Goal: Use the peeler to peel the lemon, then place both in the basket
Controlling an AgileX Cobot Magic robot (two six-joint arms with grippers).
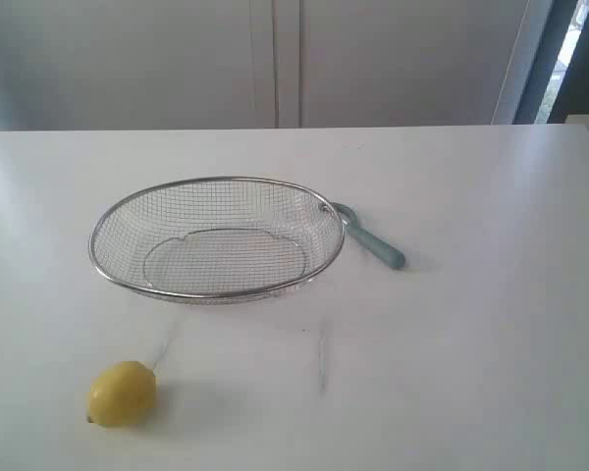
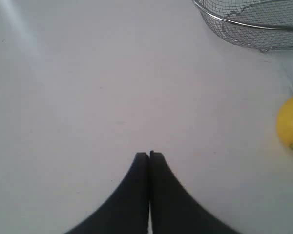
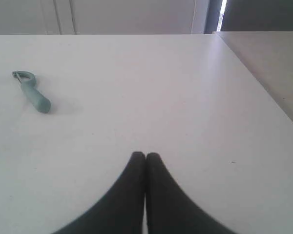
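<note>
Resting on smooth white table [image 1: 491, 324], oval wire-mesh basket [image 1: 216, 182], nubby lemon [image 1: 122, 393]

A white table [image 1: 471, 343] fills the near scene. Behind its far edge stands a pale grey wall [image 1: 128, 59] with vertical panel seams. At far right, a dark frame [image 1: 548, 59] borders a bright daylight gap [image 1: 572, 39].

I see a white table [image 1: 471, 334] carrying three things. The basket [image 1: 216, 293] sits centre-left in the exterior frame. The peeler [image 1: 373, 245] lies just at its right rim, handle pointing lower right. The lemon [image 1: 122, 393] rests alone at lower left.
</note>
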